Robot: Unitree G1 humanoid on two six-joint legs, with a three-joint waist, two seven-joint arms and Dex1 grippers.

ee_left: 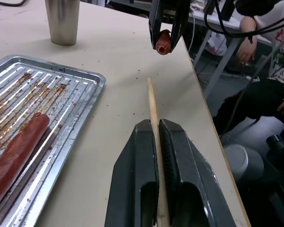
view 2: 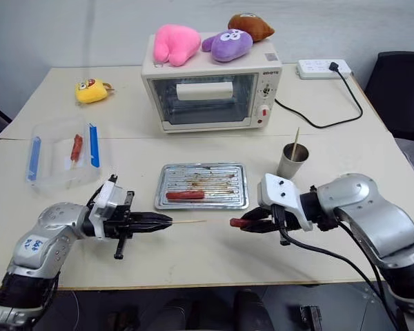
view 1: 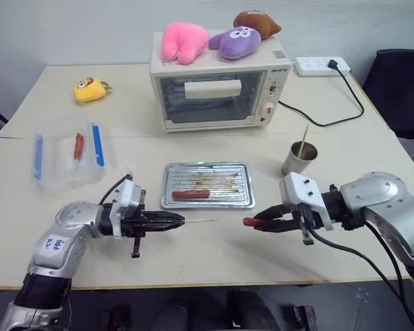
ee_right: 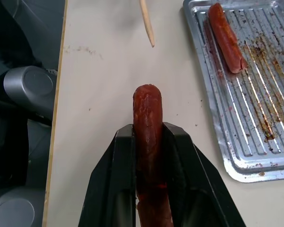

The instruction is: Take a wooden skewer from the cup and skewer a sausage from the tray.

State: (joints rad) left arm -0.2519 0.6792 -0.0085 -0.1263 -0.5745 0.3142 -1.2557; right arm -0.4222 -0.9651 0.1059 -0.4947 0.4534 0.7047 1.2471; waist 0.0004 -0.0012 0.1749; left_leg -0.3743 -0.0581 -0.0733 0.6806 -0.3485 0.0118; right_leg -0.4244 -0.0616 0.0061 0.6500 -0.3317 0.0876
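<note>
Out front on the pale tabletop [view 1: 214, 265], just past the near edge, I've got both arms turned in toward each other. My left gripper [view 1: 171, 221] is clamped tight on the thin pale tan wooden skewer [view 1: 200, 221], which sticks out past the fingertips roughly level, tip aimed at my other hand. My right gripper [view 1: 260, 220] is closed around a short dark red-brown sausage [ee_right: 148, 124], its rounded end poking out past the black fingers toward the skewer tip. Tip and sausage are near each other but still apart, with bare table between them.

Just beyond that gap sits the flat rectangular silver metal baking tray [view 1: 243, 186], ridged bottom streaked with brown grease, and a second red-brown sausage [view 1: 190, 194] lies in its left part, close to the front rim. The small dull silver-grey metal cup [view 1: 299, 160] stands upright right of the tray, with another wooden stick [view 1: 303, 140] leaning in it.

Further back is a cream toaster oven [view 1: 221, 89] with pink [view 1: 183, 41], purple [view 1: 238, 43] and brown plush toys [view 1: 257, 23] on top. Off to my left there's a clear plastic box with blue clips [view 1: 65, 153] holding one more sausage [view 1: 79, 146], and a yellow plush toy [view 1: 90, 89] behind it.
</note>
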